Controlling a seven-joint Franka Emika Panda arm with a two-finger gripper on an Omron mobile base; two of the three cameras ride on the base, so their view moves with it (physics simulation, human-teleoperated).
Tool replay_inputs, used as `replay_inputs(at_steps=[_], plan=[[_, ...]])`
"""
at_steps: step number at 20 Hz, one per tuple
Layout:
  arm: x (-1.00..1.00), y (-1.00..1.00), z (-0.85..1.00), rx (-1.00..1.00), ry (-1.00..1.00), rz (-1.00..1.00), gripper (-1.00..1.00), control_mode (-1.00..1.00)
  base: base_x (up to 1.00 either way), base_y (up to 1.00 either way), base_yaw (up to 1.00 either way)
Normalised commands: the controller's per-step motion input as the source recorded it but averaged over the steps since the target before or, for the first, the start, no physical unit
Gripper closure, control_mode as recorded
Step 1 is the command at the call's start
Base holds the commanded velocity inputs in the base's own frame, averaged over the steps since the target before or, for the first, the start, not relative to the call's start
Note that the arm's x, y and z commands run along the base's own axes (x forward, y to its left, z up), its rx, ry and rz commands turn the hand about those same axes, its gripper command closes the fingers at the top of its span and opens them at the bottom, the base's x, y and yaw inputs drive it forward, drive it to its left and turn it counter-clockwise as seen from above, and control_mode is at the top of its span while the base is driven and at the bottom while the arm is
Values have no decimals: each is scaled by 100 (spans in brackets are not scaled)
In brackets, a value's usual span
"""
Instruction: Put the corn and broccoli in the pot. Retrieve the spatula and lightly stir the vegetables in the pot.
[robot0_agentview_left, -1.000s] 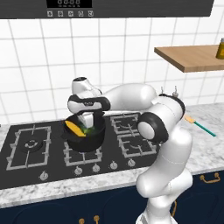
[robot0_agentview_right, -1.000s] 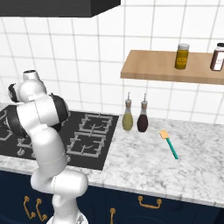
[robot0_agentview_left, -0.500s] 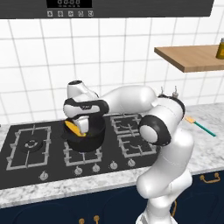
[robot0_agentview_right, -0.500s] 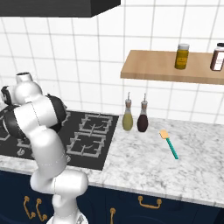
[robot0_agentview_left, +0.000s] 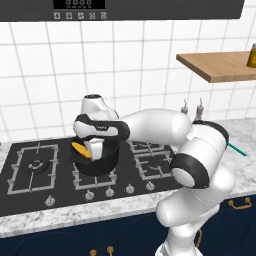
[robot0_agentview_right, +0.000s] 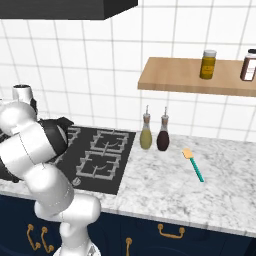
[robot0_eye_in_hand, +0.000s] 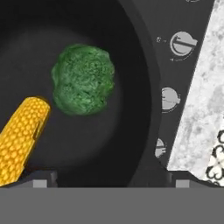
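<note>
- Right, from the left base view I have the gripper (robot0_agentview_left: 95, 148) hanging just over the pot (robot0_agentview_left: 102, 162), which sits on a front burner of the stove (robot0_agentview_left: 30, 167). The corn (robot0_agentview_left: 80, 150) leans over the pot's left rim, one end sticking out.
- From the right base view, the spatula (robot0_agentview_right: 193, 164) lies flat on the marble counter (robot0_agentview_right: 165, 190), well apart from the pot and to the right of the two bottles (robot0_agentview_right: 154, 134). I judge this to be my next target; the arm must swing across the bottles' side of the counter, and a low path could knock them over.
- In the hand view I look straight down into the pot: the broccoli (robot0_eye_in_hand: 83, 84) rests on the bottom, the corn just beside it at lower left, propped up the wall. Nothing sits between the finger tips (robot0_eye_in_hand: 39, 180), which stand wide apart at the bottom corners, so the gripper is released and empty.
- My worry: the corn is only half in. A careless lift past that rim, or a rough first stir, could tip it out onto the stove.
</note>
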Motion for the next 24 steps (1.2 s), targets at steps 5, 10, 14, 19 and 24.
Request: replay_inputs(at_steps=[5,10,14,19,24], plan=[[-5,-30,43,0,-8,0,-100,-100,0,0,0],[-86,-67,54,-5,-4,1,-100,-100,0,0,0],[-96,-97,28,-8,0,9,-100,-100,0,0,0],[-79,-100,27,-7,0,18,-100,-100,0,0,0],[-69,-100,26,-6,0,35,-100,-100,0,0,0]])
